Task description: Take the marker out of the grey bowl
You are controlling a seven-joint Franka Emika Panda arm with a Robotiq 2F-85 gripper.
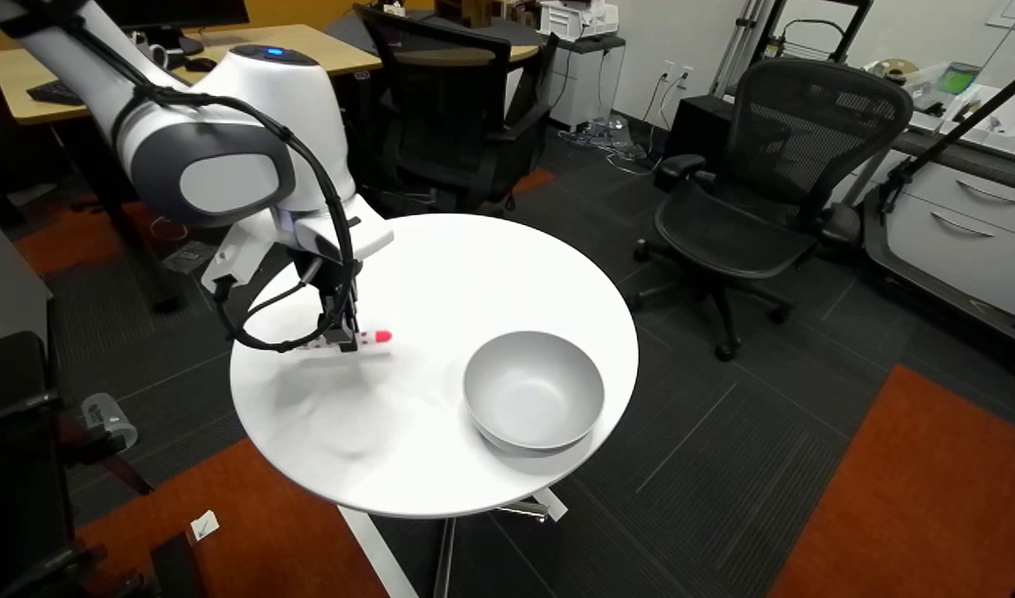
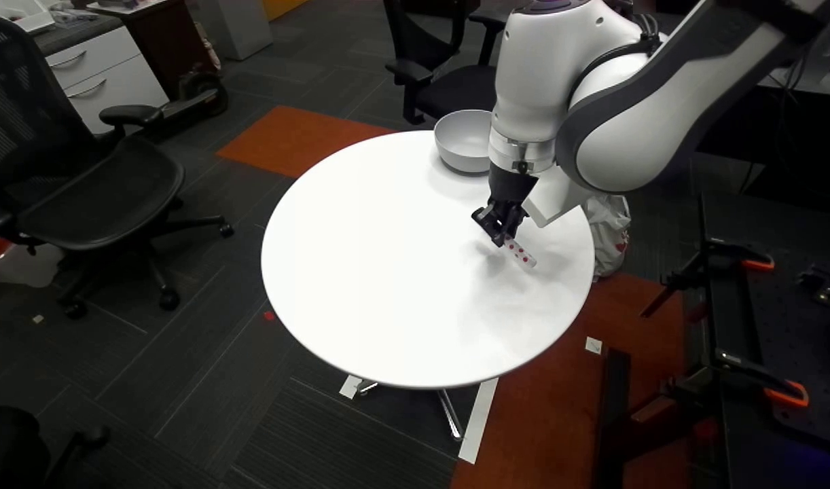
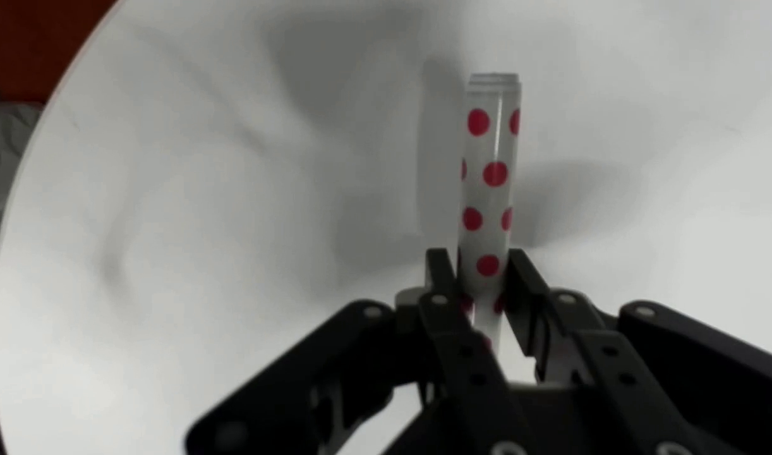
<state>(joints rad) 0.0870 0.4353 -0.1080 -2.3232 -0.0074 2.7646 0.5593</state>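
The marker [image 1: 380,336] has a white body with red dots and a pink-red tip. It also shows in an exterior view [image 2: 521,255] and the wrist view [image 3: 492,170]. My gripper [image 1: 349,343] is shut on its middle, with one finger on each side in the wrist view [image 3: 479,265]. The marker lies roughly level, close over the white table; I cannot tell whether it touches. The grey bowl [image 1: 532,403] stands upright with nothing visible inside. In an exterior view the arm partly hides the bowl [image 2: 461,146].
The round white table [image 1: 474,274] bears the bowl near its edge. A black mesh chair [image 1: 740,232] stands beyond the table. A plastic bag [image 2: 608,231] is beside the table's edge. A dark bench with orange clamps [image 2: 788,394] stands near the arm's side.
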